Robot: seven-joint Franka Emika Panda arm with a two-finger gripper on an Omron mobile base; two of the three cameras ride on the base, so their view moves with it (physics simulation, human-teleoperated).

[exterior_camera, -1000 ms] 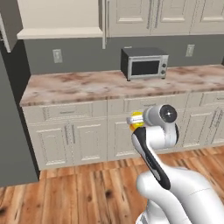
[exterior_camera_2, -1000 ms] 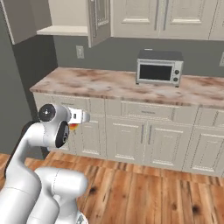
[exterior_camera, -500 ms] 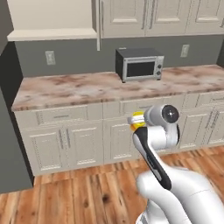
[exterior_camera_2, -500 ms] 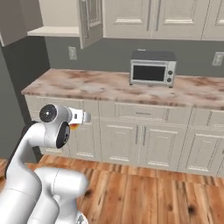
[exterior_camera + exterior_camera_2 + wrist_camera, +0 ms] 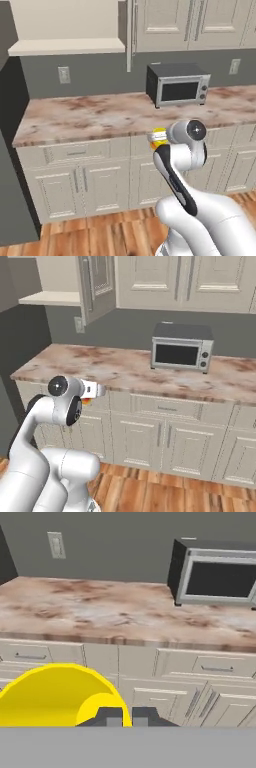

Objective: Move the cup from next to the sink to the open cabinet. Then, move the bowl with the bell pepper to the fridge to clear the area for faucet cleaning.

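Note:
My gripper [image 5: 156, 136] is shut on the yellow cup [image 5: 159, 138] and holds it level in front of the arm, at counter-edge height. In the hand view the cup's yellow rim [image 5: 55, 697] bulges at the lower left, right beside the dark fingertips [image 5: 112, 716]. From the right a sliver of the cup [image 5: 86, 401] shows under the hand [image 5: 95, 390]. The open cabinet [image 5: 67, 46] hangs above the counter's left end, its door [image 5: 97, 283] swung out and its beige shelf bare. The fridge's dark grey side [image 5: 12, 165] stands at the far left. Sink, bowl, bell pepper and faucet are out of view.
A marbled counter [image 5: 90, 117] runs across over cream base cabinets [image 5: 75, 180]. A silver microwave [image 5: 178, 85] sits on it at the right. Closed wall cabinets [image 5: 170, 281] hang above. A wall outlet [image 5: 56, 545] is on the grey backsplash. Wood floor lies below.
The whole picture has shifted as the base drove: counter, microwave and open cabinet now look nearer. The arm keeps the same pose with the cup in its grip.

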